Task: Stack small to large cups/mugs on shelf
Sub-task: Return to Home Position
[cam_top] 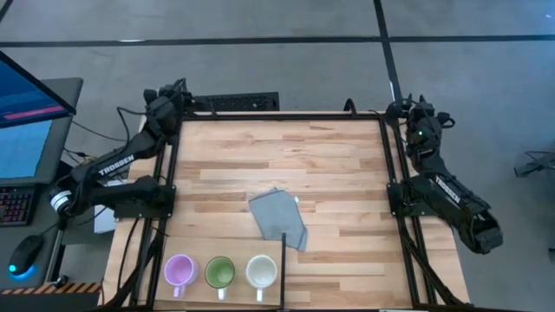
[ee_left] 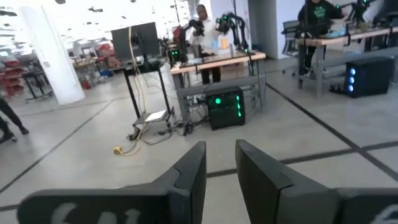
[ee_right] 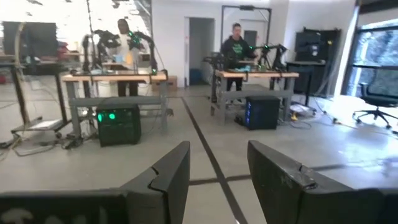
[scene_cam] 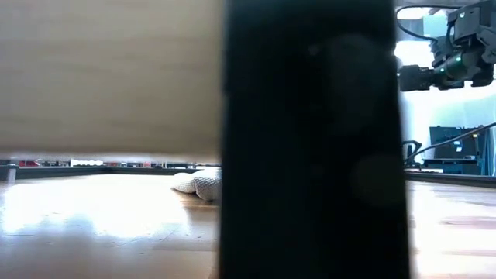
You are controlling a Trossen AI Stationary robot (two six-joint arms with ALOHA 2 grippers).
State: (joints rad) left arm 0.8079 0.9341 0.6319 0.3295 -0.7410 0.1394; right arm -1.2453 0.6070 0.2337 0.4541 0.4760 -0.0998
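Three mugs stand upright in a row on the pale shelf (cam_top: pixel 227 247) at the table's near left: a light purple mug (cam_top: pixel 179 270), a green mug (cam_top: pixel 219 272) and a cream-white mug (cam_top: pixel 261 271). Their mouths face up and their handles point to the near edge. My left gripper (cam_top: pixel 178 89) is at the far left corner, away from them. It points level out over the floor, and its fingers (ee_left: pixel 221 186) stand slightly apart with nothing between them. At the far right corner my right gripper (cam_top: pixel 414 108) is open and empty (ee_right: pixel 217 186).
A grey folded cloth (cam_top: pixel 278 218) lies mid-table just beyond the shelf and also shows in the low view (scene_cam: pixel 198 184). A black frame post (scene_cam: pixel 310 139) and the shelf board (scene_cam: pixel 108 70) block most of the low view. A monitor, keyboard and mouse (cam_top: pixel 26 253) stand off the table's left.
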